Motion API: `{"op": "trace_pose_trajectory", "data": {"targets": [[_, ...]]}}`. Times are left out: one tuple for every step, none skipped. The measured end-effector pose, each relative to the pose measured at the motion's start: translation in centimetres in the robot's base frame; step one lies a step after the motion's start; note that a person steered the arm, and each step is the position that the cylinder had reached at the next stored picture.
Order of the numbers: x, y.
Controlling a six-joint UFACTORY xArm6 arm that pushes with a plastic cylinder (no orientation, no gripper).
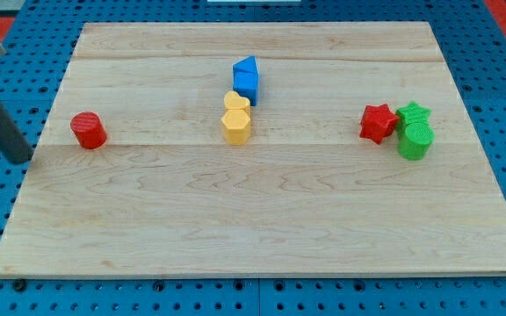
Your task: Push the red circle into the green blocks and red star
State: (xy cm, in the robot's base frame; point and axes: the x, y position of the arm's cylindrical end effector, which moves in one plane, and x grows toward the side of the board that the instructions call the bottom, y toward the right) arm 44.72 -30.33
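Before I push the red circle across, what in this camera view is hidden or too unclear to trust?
- My tip: blurred, at the board's left edge, to the view's left of the red circle; contact with the table unclear. The rod's top is cut off by the frame.
- Green star: partly hidden by the green cylinder and red star.
- Upper yellow block: shape unclear, overlapped by the lower yellow block.
- Blue blocks: whether one piece or two, unclear.

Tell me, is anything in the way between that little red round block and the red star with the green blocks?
Yes. The yellow blocks stand about midway on the wooden board, nearly on the straight line from the red circle to the red star and green blocks. My tip sits at the view's left of the red circle, nothing between them.
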Motion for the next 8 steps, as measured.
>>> {"op": "trace_pose_trajectory", "data": {"targets": [[-3.7,5.3],[-2.3,18.3],[0.3,17.3],[0.9,12.2],[4.6,18.3],[4.3,29.5],[3.7,39.8],[2.6,44.9]]}}
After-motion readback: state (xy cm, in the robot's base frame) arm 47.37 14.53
